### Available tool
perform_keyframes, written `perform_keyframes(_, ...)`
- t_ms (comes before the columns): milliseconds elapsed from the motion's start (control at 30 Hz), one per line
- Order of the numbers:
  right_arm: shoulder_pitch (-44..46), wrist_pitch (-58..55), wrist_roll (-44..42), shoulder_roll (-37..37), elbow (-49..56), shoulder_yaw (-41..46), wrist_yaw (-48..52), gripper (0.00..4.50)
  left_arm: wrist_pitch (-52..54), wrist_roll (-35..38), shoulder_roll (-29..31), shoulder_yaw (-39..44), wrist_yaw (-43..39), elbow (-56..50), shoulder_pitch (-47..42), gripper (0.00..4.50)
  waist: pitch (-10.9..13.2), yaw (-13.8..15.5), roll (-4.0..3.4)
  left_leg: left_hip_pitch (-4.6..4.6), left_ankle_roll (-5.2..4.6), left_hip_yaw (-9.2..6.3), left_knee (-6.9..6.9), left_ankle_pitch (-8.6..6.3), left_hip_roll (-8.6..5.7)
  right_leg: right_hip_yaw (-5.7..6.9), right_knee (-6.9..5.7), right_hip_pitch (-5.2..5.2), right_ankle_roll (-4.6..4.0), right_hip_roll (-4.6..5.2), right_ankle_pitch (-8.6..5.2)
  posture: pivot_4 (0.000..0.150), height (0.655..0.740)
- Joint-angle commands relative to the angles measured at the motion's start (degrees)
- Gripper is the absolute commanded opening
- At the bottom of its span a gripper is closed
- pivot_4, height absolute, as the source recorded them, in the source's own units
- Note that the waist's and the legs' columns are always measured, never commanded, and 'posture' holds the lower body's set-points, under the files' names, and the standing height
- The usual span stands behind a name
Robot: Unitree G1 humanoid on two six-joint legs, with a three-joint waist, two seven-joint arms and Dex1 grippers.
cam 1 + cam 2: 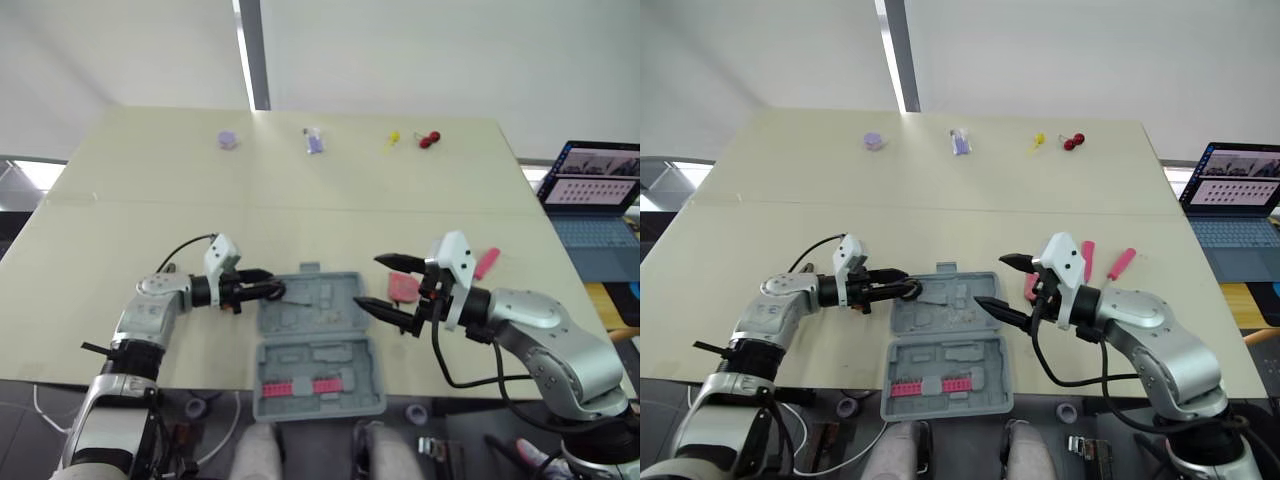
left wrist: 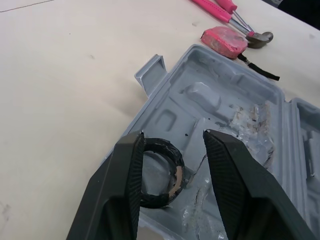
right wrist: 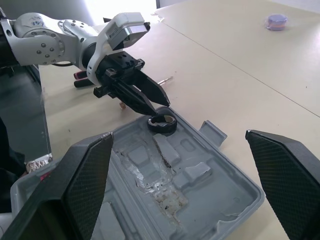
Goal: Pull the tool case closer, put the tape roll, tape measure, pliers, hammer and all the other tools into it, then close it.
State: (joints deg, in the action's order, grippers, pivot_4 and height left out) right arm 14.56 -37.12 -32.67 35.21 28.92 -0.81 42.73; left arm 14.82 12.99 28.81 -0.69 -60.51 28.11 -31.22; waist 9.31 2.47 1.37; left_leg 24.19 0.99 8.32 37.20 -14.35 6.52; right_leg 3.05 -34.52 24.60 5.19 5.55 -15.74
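1. At the near edge of the table (image 1: 150, 230), centre: tool case (image 1: 318, 345), lying open.
2. In its far-left corner: tape roll (image 3: 161, 126).
3. Just right of the case: tape measure (image 2: 223, 40); beyond it, hammer (image 2: 252, 36).

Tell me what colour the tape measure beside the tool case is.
The tape measure is pink; the left wrist view shows it best.

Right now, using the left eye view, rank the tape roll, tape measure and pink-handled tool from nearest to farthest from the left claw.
1. tape roll: in the tool case, right at the left claw.
2. tape measure: just past the case's right edge.
3. pink-handled tool: farther right still.
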Motion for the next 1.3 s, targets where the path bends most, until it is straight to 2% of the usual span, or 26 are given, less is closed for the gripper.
perform_keyframes(33, 0.79, 1.26, -0.10, -0.01, 0.71, 0.78, 0.16, 4.50, -2.19, -0.35, -0.39, 0.09, 0.43, 0.53, -0.48, 2.02, 0.00, 0.17, 0.00, 0.00, 0.00, 0.00, 0.00, 0.00, 0.00, 0.00, 0.00, 0.00, 0.00, 0.00, 0.00, 0.150, 0.7400)
perform_keyframes(100, 0.79, 1.34, -0.03, -0.03, 0.67, 0.76, 0.15, 4.50, -2.66, -0.47, -0.50, -0.05, 0.51, 0.96, -0.59, 2.02, 0.00, 0.29, 0.00, 0.00, 0.00, 0.01, 0.00, 0.00, 0.00, 0.00, 0.00, 0.00, 0.00, 0.00, 0.00, 0.150, 0.7400)
perform_keyframes(200, 0.88, 1.34, 0.02, -0.11, 0.61, 0.69, 0.06, 4.50, -3.75, -0.54, -0.64, -0.13, 0.55, 1.78, -0.98, 1.21, 0.00, 0.36, 0.00, 0.00, 0.00, 0.01, 0.00, 0.00, 0.00, 0.00, 0.00, 0.00, 0.00, 0.00, 0.00, 0.150, 0.7400)
perform_keyframes(600, 0.82, 1.83, 0.32, -0.37, 0.17, 0.35, 0.05, 4.50, -6.24, -2.03, -1.25, -1.26, 1.24, 3.40, -1.30, 1.21, 0.00, 0.44, 0.00, 0.00, 0.00, 0.01, 0.01, 0.00, 0.00, 0.00, 0.00, 0.00, 0.01, 0.00, 0.00, 0.150, 0.7400)
perform_keyframes(1300, 0.57, 2.01, 0.48, 0.02, 0.01, 0.51, 0.52, 4.50, -25.36, -12.83, -1.60, -6.95, 3.41, 15.36, -2.34, 1.21, -0.01, 0.54, 0.00, -0.01, -0.01, 0.00, 0.01, 0.00, 0.00, 0.01, -0.03, 0.00, 0.13, -0.01, 0.07, 0.150, 0.7400)
